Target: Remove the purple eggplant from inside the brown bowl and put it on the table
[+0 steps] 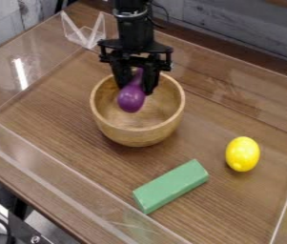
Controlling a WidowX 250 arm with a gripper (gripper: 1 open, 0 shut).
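Note:
The purple eggplant is inside the brown bowl, near its back left wall, standing tilted. My black gripper points straight down into the bowl and is shut on the eggplant's upper end. The eggplant's lower part hangs just over the bowl's inside; whether it touches the bottom I cannot tell. The bowl rests on the dark wood-grain table.
A yellow lemon lies at the right of the table. A green block lies in front of the bowl. Clear acrylic walls edge the tabletop on all sides.

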